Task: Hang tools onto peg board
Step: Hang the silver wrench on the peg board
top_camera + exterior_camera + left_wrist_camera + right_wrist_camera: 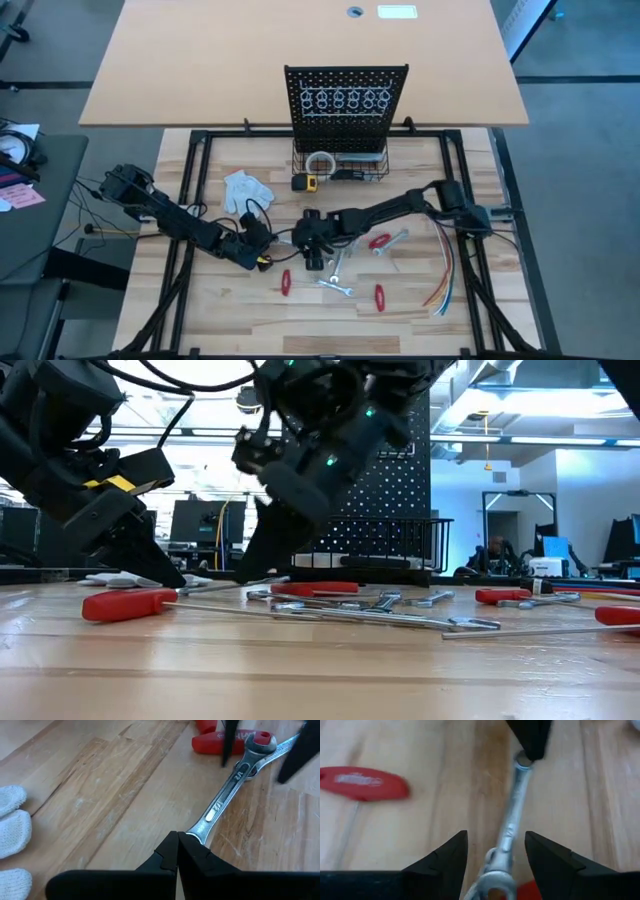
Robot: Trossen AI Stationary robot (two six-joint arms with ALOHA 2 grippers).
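2 end effectors work 1 wrench (227, 795) held at a tilt over the wooden surface (210, 310) in front of the peg board (345, 100). Left end effector (177, 851) is pinched shut on one end of the wrench. Right end effector (495, 852) stands open, fingers straddling the shank near the ring end, holding nothing. Wrench looks stiff, light, slick; best gripped mid-shank, ring free for a hook. Wire basket (345, 165) holds tape rolls and some unclear items.
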